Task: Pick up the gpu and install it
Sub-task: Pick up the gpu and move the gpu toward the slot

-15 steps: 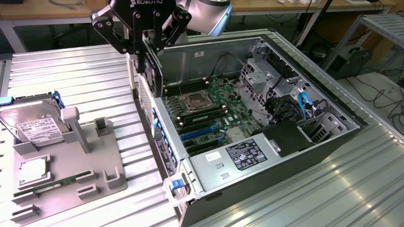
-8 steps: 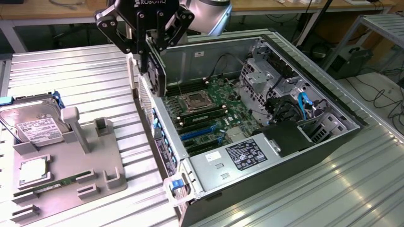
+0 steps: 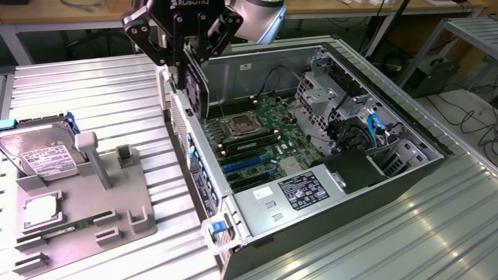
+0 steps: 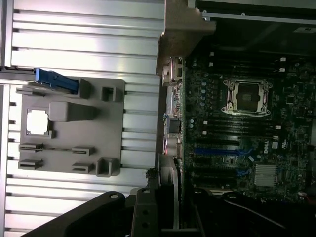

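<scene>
The metal table (image 3: 93,81) was the biggest thing, with long grooves on top. On it lay the computer case (image 3: 389,186), open so I could see inside. The green board (image 3: 269,125) sat flat at the bottom of the case, with blue slots (image 3: 245,163) on it.

At the exterior view's left of the case, a gray holder (image 3: 116,204) lay on the table.

My gripper (image 3: 190,64) hung up high over the case edge at the exterior view's left. It was closed tight on the gpu (image 3: 200,87). The gpu was a thin dark card, and I held it standing up in the air above the board, not in a slot.

A silver hard drive (image 3: 43,154) stood in the gray holder. Near it lay a small square chip (image 3: 41,211) and a thin green memory stick (image 3: 66,229).
</scene>
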You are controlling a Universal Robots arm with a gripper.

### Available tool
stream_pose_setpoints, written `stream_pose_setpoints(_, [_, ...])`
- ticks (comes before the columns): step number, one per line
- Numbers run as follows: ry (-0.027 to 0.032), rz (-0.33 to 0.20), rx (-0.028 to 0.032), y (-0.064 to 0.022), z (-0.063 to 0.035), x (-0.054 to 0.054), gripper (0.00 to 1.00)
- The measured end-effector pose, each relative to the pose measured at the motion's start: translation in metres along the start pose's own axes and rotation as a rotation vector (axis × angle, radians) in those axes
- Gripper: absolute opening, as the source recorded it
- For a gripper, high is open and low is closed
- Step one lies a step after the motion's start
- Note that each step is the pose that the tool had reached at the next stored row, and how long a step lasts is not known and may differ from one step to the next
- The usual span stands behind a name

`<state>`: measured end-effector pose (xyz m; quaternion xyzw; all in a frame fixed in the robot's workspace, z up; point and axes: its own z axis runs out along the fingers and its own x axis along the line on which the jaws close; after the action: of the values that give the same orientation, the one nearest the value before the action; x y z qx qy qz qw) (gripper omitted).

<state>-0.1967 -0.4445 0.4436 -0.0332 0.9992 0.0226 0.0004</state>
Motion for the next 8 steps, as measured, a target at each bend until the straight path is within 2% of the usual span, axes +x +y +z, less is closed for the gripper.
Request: stream_pose_setpoints(8, [0.0003,-0.007,-0.0001,-0.0004,0.0001,-0.0052,0.27])
